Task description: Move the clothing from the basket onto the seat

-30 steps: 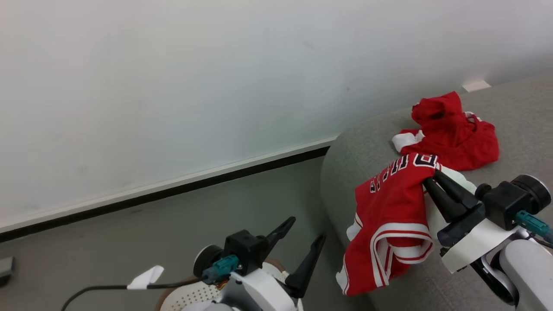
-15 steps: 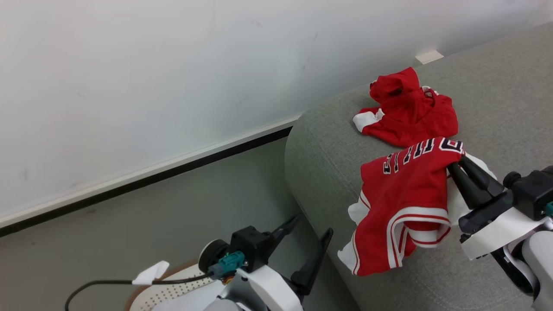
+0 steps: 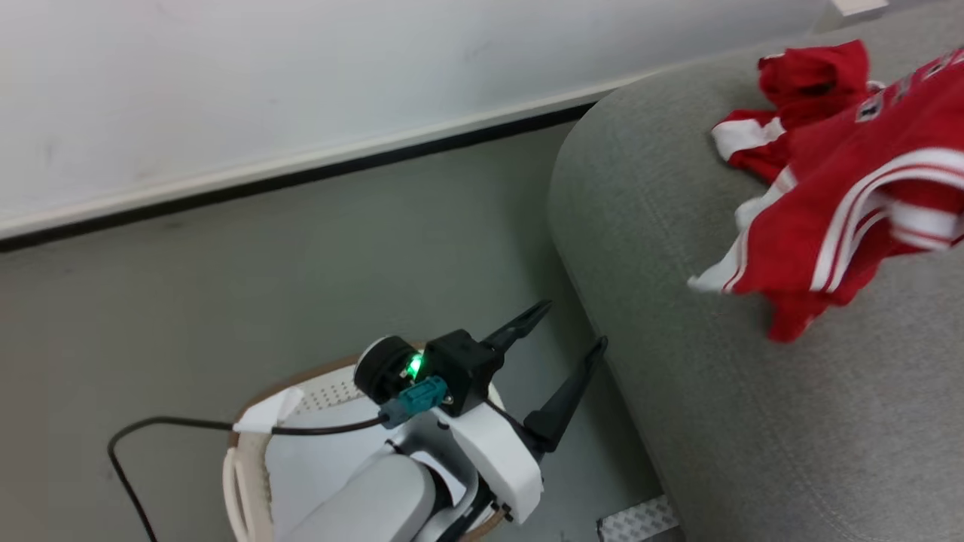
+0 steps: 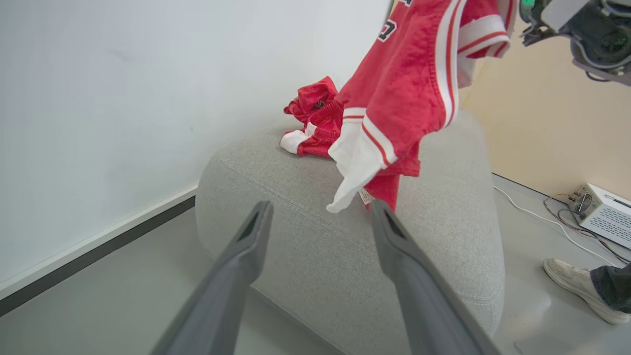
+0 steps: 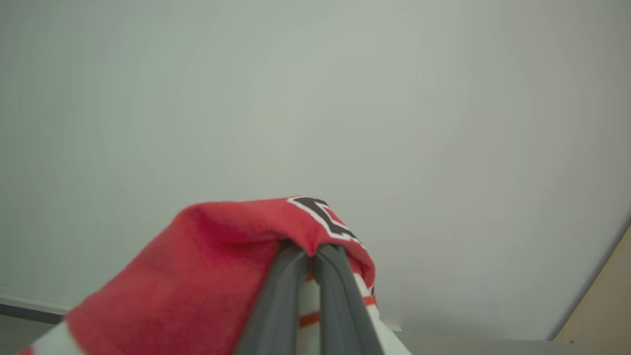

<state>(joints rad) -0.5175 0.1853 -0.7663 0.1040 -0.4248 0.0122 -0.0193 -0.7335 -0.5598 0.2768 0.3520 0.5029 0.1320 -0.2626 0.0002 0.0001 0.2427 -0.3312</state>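
Observation:
My right gripper is shut on a fold of the red jersey, which drapes over its fingers. The jersey hangs above the grey seat, its white-trimmed hem low over the cushion; in the left wrist view the jersey dangles from the top. A second piece of red clothing lies crumpled on the seat's far side. My left gripper is open with nothing in it, held over the floor between the seat and the white basket, whose inside my forearm largely hides.
A white wall with a dark skirting strip runs behind the seat. In the left wrist view a person's shoe and a white box with cables sit on the floor past the seat's far end.
The head camera has tilted down, shifting the whole picture. The right gripper has passed out of the head view's right edge and the jersey now hangs higher off the seat. The left gripper stays open.

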